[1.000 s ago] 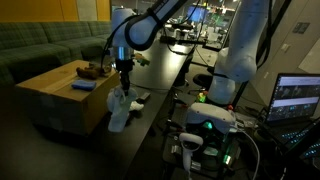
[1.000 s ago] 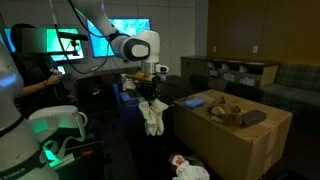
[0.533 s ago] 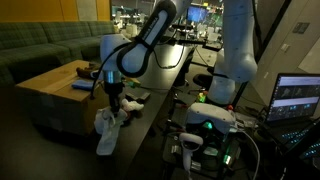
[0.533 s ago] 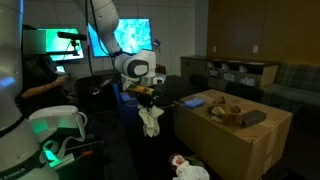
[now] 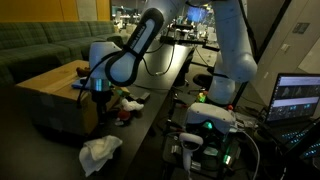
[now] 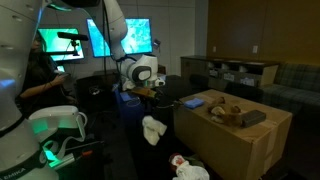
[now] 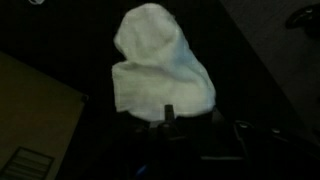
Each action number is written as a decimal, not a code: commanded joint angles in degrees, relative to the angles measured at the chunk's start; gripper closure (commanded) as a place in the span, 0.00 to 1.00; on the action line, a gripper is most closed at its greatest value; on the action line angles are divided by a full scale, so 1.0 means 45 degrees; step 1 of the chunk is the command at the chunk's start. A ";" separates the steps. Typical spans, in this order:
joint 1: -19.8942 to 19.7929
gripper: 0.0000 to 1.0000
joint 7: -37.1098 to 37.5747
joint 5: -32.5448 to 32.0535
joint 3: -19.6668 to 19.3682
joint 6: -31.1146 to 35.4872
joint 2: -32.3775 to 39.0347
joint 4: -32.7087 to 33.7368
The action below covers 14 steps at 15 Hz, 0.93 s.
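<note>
A crumpled white cloth (image 5: 100, 152) lies low beside the cardboard box, well below my gripper (image 5: 100, 96) and apart from it. In an exterior view the cloth (image 6: 153, 129) lies free under the gripper (image 6: 150, 97), touching nothing of the arm. From the wrist view the cloth (image 7: 160, 70) fills the middle, bright against the dark floor, beyond my gripper (image 7: 175, 125). One dark fingertip (image 7: 168, 112) shows against the cloth, and nothing sits between the jaws.
A cardboard box (image 5: 50, 95) with small items on top stands next to the drop spot, also seen as the box (image 6: 240, 135). A long black table (image 5: 165, 65), a laptop (image 5: 300, 98), a seated person (image 6: 35, 75) and a white-and-red bundle (image 6: 187, 168) on the table are nearby.
The arm swung over toward the cardboard box with the cloth dangling from the gripper. The jaws have since parted and the cloth has dropped away below.
</note>
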 commanded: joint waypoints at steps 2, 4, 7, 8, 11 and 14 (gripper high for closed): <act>-0.0433 0.16 0.0257 -0.0149 0.0255 0.0169 0.0111 0.0252; -0.0566 0.01 0.0343 -0.0107 0.0207 0.0271 -0.0007 0.0051; -0.0560 0.00 0.0868 -0.0294 -0.0171 0.0536 0.0105 -0.0204; -0.0510 0.00 0.1136 -0.0356 -0.0336 0.0665 0.0184 -0.0278; -0.0285 0.00 0.2055 -0.0707 -0.0944 0.1103 0.0414 -0.0623; 0.0418 0.00 0.3505 -0.1780 -0.2141 0.1714 0.0777 -0.0893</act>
